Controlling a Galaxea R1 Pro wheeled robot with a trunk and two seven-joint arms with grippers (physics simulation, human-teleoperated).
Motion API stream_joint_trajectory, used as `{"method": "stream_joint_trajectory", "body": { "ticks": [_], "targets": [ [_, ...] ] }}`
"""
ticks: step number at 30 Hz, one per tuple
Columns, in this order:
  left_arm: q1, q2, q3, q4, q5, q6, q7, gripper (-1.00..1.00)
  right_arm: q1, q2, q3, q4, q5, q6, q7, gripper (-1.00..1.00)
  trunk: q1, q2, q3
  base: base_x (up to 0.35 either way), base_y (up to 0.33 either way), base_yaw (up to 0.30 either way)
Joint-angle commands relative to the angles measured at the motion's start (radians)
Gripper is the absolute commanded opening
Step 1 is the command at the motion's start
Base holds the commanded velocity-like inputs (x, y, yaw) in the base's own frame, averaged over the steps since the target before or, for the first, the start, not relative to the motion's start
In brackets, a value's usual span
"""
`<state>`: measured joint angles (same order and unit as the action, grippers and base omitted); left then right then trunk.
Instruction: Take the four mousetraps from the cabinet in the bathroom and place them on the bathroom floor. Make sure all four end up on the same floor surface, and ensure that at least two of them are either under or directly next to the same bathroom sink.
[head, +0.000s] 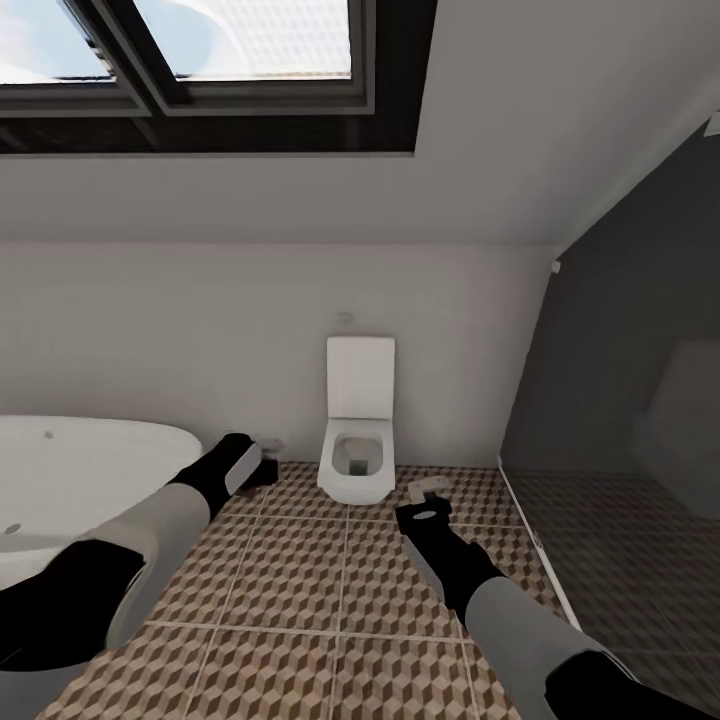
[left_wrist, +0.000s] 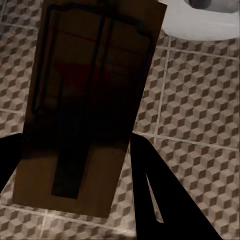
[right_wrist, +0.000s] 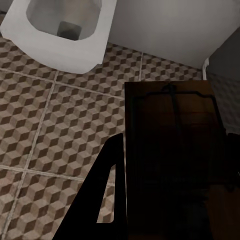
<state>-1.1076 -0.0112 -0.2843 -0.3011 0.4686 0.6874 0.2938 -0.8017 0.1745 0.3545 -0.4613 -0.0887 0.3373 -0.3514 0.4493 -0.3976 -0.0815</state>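
One mousetrap (left_wrist: 85, 100) is pinched in the left claw (left_wrist: 75, 165), another (right_wrist: 172, 165) in the right claw (right_wrist: 170, 200), both over the floor (head: 300, 600) near the toilet (head: 357, 455). Light, stiff boards, probably best gripped by the edges, clear of the spring bar.

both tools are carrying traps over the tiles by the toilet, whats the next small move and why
Probably move the left tool to set its trap down on the floor here: each tool, left and right, grips a flat brown wooden mousetrap above the cube-patterned tile floor, with the white toilet and white bathtub ahead.
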Motion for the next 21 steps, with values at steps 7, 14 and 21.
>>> {"method": "stream_joint_trajectory", "body": {
  "ticks": [7,14,21],
  "targets": [
    [0.0,-0.005,-0.004,0.064,0.008,0.091,-0.01,-1.0,-0.002,0.0,0.006,0.001,-0.011,0.003,-0.007,-1.0,0.001,-0.002,-0.002,0.0,0.0,0.0],
    [0.0,-0.007,-0.005,0.033,0.008,0.098,-0.01,-1.0,-0.001,0.0,0.006,0.001,-0.011,0.003,-0.007,-1.0,0.001,-0.002,-0.002,0.0,0.0,0.0],
    [0.0,-0.007,-0.006,0.032,0.008,0.098,-0.011,-1.0,-0.001,0.0,0.006,0.001,-0.012,0.003,-0.008,-1.0,0.008,-0.016,-0.009,0.0,0.0,0.0]
  ]
}}
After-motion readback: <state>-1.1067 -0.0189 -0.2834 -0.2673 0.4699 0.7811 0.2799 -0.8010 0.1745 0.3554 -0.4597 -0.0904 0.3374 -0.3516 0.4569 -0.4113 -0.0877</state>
